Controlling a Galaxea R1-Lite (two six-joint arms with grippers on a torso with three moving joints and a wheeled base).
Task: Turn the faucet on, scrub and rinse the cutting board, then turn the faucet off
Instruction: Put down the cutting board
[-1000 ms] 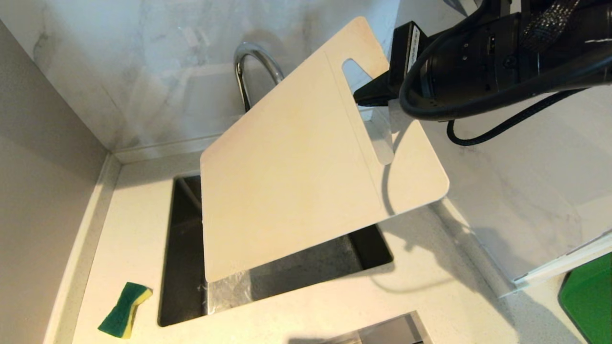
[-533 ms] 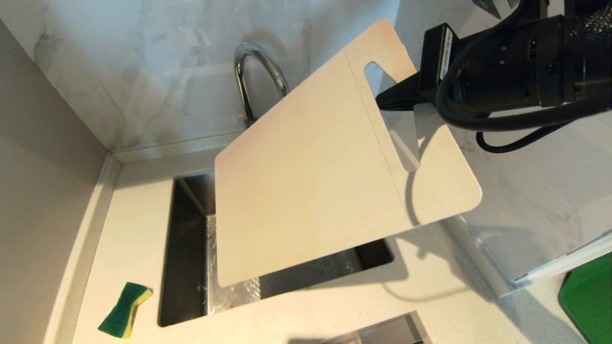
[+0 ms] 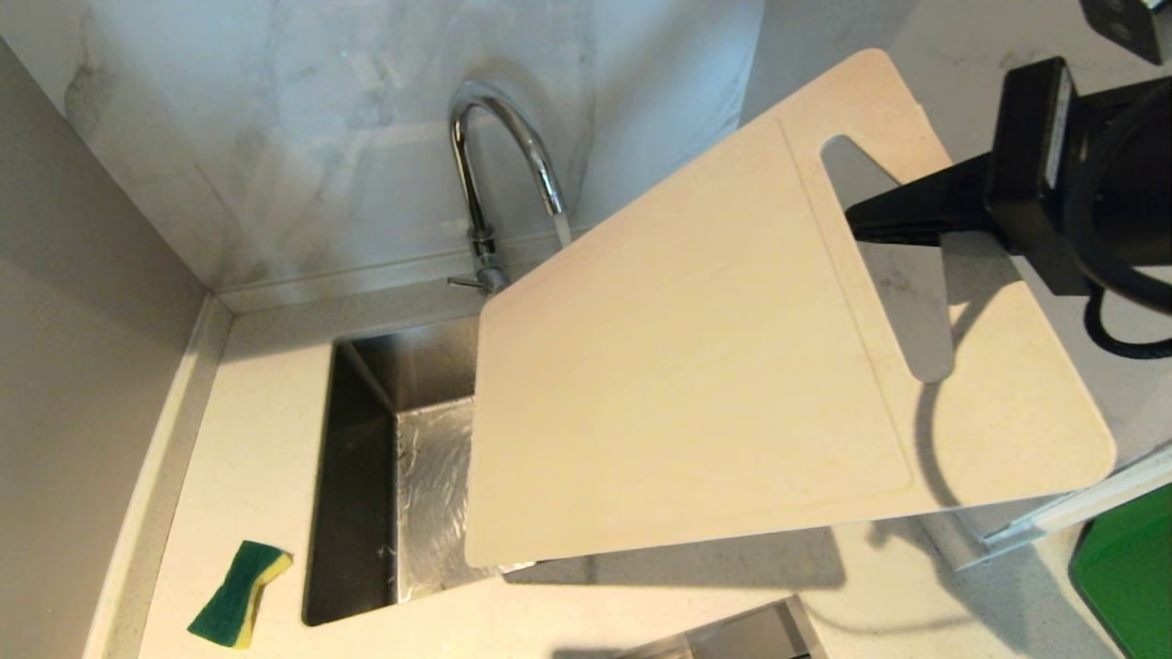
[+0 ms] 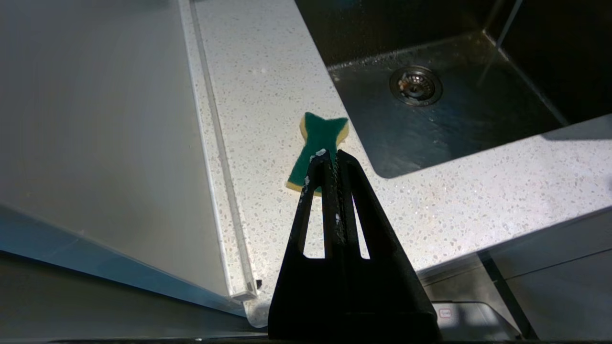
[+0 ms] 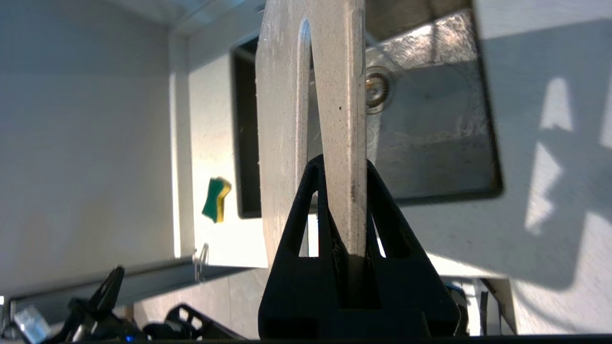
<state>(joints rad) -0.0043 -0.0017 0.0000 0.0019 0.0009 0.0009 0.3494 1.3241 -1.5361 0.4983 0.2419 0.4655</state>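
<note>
The pale beige cutting board [image 3: 696, 366] hangs tilted above the right part of the sink [image 3: 366, 476] and the counter. My right gripper [image 3: 861, 224] is shut on the strip beside its handle slot; the right wrist view shows the gripper [image 5: 342, 165] pinching that strip of the board [image 5: 282, 95]. The chrome faucet [image 3: 499, 146] stands behind the sink, with a thin stream of water falling from its spout behind the board's far corner. My left gripper [image 4: 331, 155] is shut and empty, parked above the counter near the sponge [image 4: 325, 131].
A green and yellow sponge [image 3: 240, 593] lies on the counter left of the sink. A green slab [image 3: 1131, 577] sits at the far right. Walls close the left side and the back. The sink drain [image 4: 415, 85] is uncovered.
My right gripper has carried the cutting board to the right and nearer the camera, uncovering the faucet and more of the sink. The sponge has stayed put.
</note>
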